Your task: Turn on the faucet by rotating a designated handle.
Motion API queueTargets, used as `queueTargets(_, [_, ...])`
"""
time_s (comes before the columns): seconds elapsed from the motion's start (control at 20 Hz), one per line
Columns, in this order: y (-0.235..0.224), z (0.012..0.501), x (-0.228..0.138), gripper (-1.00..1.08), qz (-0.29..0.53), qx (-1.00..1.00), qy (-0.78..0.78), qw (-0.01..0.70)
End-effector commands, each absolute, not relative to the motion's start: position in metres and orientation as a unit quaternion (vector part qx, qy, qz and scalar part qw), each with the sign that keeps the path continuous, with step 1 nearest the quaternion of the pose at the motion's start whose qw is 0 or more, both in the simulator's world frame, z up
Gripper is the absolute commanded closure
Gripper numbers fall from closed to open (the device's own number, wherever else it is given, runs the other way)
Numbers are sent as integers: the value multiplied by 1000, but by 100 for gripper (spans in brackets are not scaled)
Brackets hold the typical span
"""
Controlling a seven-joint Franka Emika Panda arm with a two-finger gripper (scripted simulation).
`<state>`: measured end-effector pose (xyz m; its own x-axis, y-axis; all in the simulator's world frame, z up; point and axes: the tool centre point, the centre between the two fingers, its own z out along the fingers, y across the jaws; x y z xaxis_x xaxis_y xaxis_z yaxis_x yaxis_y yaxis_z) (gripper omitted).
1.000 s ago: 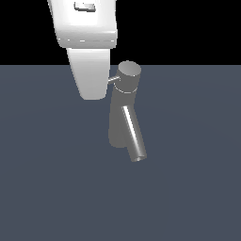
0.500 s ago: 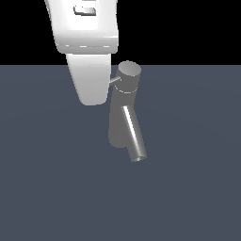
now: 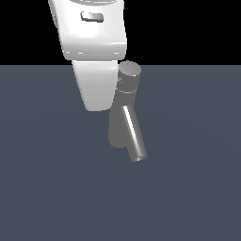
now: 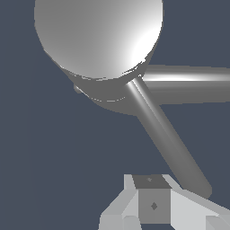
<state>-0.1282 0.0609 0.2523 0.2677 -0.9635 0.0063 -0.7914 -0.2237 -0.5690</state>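
The faucet stands grey and leaning, with its round cap on top and its slanted spout pointing down toward the viewer. In the exterior view the handle is hidden behind my white hand, which sits against the cap on the exterior view's left. The wrist view shows the cap from above, the thick spout and the thinner handle running out from the cap. My gripper sits just beside the handle's free end. Its fingertips look pressed together with no gap and nothing between them.
A flat dark blue-grey floor spreads around the faucet. Above its far edge there is only black background. No other objects are in view.
My hand has shifted a little toward the exterior view's right, up against the cap. The handle stub that showed beside the cap is now covered.
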Motion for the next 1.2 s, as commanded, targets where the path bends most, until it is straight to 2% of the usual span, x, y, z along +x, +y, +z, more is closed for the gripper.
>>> queueTargets(0.0, [49, 247, -132, 108, -183, -755, 586, 232])
queueTargets(1.15, [23, 232, -148, 108, -182, -754, 588, 230])
